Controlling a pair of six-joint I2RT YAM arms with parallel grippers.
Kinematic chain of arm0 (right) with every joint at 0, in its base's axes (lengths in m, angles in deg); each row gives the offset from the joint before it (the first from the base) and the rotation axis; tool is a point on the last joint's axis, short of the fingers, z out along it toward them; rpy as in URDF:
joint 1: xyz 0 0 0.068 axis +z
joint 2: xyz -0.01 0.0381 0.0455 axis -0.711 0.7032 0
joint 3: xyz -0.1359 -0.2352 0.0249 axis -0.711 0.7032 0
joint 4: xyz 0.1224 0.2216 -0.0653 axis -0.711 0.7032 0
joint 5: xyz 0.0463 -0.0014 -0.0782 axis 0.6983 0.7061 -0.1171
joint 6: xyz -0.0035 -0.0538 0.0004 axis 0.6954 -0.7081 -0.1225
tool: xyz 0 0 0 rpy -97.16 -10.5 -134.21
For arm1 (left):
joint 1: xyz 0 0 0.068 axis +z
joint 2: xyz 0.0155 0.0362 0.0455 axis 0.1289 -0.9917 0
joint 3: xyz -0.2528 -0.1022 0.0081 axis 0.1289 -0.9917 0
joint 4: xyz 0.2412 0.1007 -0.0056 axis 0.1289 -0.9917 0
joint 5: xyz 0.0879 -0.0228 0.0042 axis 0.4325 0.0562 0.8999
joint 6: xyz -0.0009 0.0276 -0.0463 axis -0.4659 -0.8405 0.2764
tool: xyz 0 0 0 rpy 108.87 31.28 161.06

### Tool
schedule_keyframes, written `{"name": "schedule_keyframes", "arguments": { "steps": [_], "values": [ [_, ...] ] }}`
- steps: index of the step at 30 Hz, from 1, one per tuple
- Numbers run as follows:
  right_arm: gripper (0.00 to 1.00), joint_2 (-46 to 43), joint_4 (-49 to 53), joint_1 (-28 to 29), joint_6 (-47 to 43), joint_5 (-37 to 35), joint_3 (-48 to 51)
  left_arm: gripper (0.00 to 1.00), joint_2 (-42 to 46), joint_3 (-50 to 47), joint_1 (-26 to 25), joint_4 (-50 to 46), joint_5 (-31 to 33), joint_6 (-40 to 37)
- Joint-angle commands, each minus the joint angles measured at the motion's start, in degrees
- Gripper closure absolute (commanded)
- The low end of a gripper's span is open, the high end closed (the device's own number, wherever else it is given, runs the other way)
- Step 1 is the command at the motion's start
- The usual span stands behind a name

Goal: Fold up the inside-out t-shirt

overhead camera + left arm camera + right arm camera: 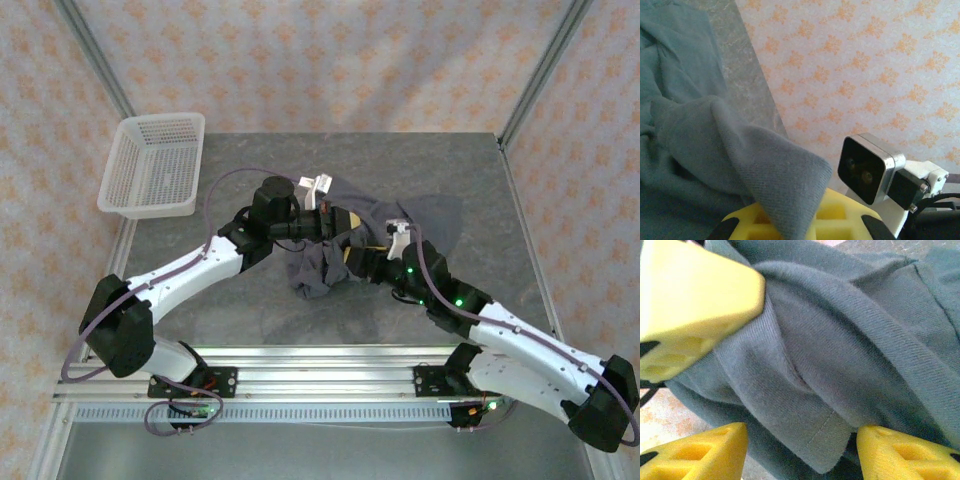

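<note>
My left gripper: jaws closed on a fold of the shirt, with cloth draped over the yellow fingers. My right gripper: jaws apart, a hemmed edge of the shirt hanging between the fingertips, not pinched. One left finger lies against the cloth just above. Overhead view: both grippers meet over the middle of the table. The shirt is bunched and partly lifted there, the rest lying flat behind, to the right. Basket well apart, far left corner.
</note>
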Motion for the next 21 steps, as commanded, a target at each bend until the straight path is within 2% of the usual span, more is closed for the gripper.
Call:
{"name": "schedule_keyframes", "arguments": {
  "steps": [1, 2, 7, 10, 11, 12, 14, 16, 18, 21],
  "values": [
    [0.43, 0.21, -4.61, 0.11, 3.52, -2.38, 1.4, 1.0, 0.65, 2.63, -0.08, 0.11, -0.01, -0.4],
    [0.46, 0.84, -4.98, 0.18, 3.71, -2.33, 1.13, 1.0, 0.65, 2.77, -0.07, 0.01, 0.02, -0.5],
    [0.84, 3.39, -5.2, 0.06, 3.85, 0.03, -1.05, 1.0, 0.39, 2.8, -0.07, -0.56, 0.77, -0.73],
    [1.0, 1.27, -3.18, 0.09, 3.96, 1.67, -2.32, 1.0, 0.91, 3.08, 0.4, -9.39, 7.37, -7.6],
    [1.0, -0.19, -2.45, 0.08, 4.0, 2.78, -2.94, 1.0, 1.04, 3.27, 0.41, -14.91, 13.14, -12.24],
    [1.0, -1.77, -1.8, 0.1, 4.13, 3.87, -3.63, 0.94, 0.48, 3.0, 0.79, -18.51, 18.51, -15.24],
    [1.0, -4.69, -1.27, 0.1, 3.78, 6.45, -4.91, 0.86, -2.07, 1.65, 2.32, -19.45, 22.99, -17.94],
    [1.0, -6.84, -1.84, 0.09, 3.63, 8.29, -5.92, 0.82, -4.72, -0.49, 3.95, -15.45, 22.09, -16.46],
    [1.0, -7.76, -1.65, -0.18, 3.35, 8.74, -6.85, 0.7, -5.85, -2.43, 4.43, -10.44, 20.75, -14.44],
    [1.0, -7.4, -2.46, -1.28, 4.62, 7.68, -6.83, 0.53, -3.77, -3.7, 4.43, -7.86, 20.21, -14.04]
  ]
}}
